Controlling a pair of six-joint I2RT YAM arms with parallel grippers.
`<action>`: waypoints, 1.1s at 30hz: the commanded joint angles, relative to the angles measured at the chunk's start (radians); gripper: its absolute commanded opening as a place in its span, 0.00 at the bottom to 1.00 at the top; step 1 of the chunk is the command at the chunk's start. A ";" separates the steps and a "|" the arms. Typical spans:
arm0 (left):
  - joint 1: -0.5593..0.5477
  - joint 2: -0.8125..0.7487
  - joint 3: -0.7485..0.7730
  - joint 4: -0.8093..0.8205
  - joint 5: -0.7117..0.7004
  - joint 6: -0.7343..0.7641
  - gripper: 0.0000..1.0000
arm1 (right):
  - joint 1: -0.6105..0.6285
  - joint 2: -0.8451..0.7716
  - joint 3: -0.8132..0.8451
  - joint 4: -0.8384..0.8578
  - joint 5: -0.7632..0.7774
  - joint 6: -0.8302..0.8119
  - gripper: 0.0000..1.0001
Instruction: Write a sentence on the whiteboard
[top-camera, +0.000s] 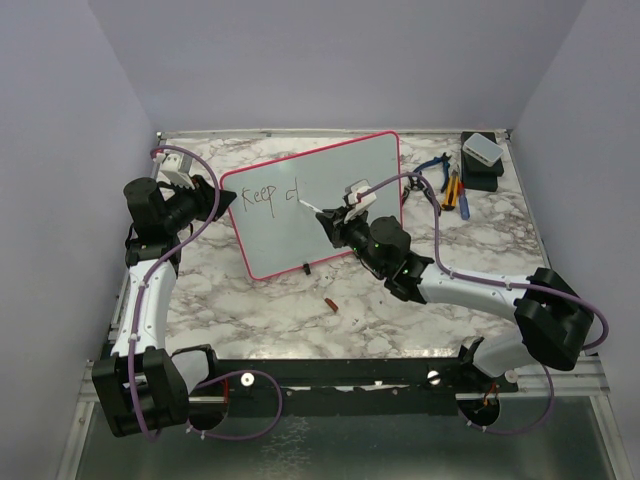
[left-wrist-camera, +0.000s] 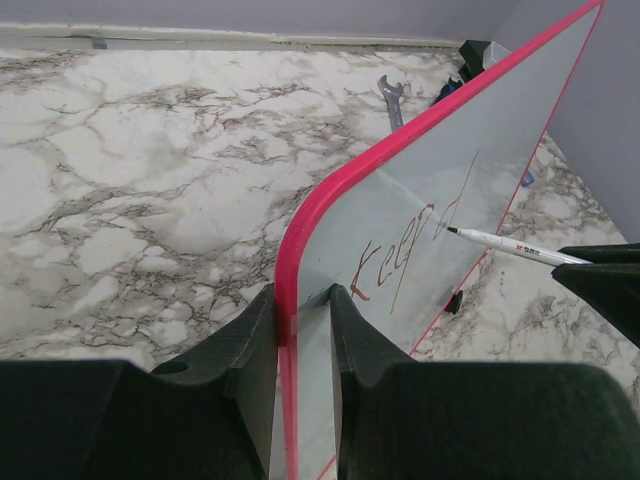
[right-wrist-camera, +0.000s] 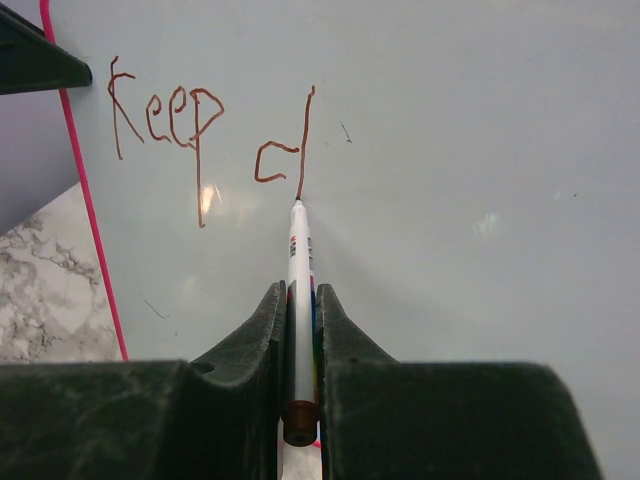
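The whiteboard (top-camera: 330, 195), white with a red-pink frame, stands tilted on the marble table. My left gripper (top-camera: 222, 200) is shut on its left edge; in the left wrist view the fingers (left-wrist-camera: 250, 340) pinch the red frame (left-wrist-camera: 300, 240). My right gripper (top-camera: 335, 222) is shut on a white marker (right-wrist-camera: 300, 270) whose tip touches the board at the foot of a vertical stroke. The sentence (right-wrist-camera: 205, 135) reads "Keep" followed by "c" and one upright stroke. It also shows in the top view (top-camera: 272, 196) and in the left wrist view (left-wrist-camera: 400, 255).
A small red marker cap (top-camera: 330, 303) lies on the table in front of the board. Pliers and a wrench (top-camera: 450, 185) and a dark box with a white block on it (top-camera: 482, 160) sit at the back right. Purple walls enclose the table.
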 joint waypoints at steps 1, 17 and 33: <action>0.002 -0.012 -0.017 -0.024 0.001 0.010 0.13 | -0.008 0.002 0.024 -0.016 0.042 -0.012 0.01; 0.002 -0.013 -0.017 -0.024 0.001 0.011 0.13 | -0.008 -0.009 0.069 -0.011 0.122 -0.064 0.01; 0.002 -0.013 -0.015 -0.024 0.002 0.013 0.13 | -0.008 -0.012 0.026 -0.040 0.133 -0.028 0.01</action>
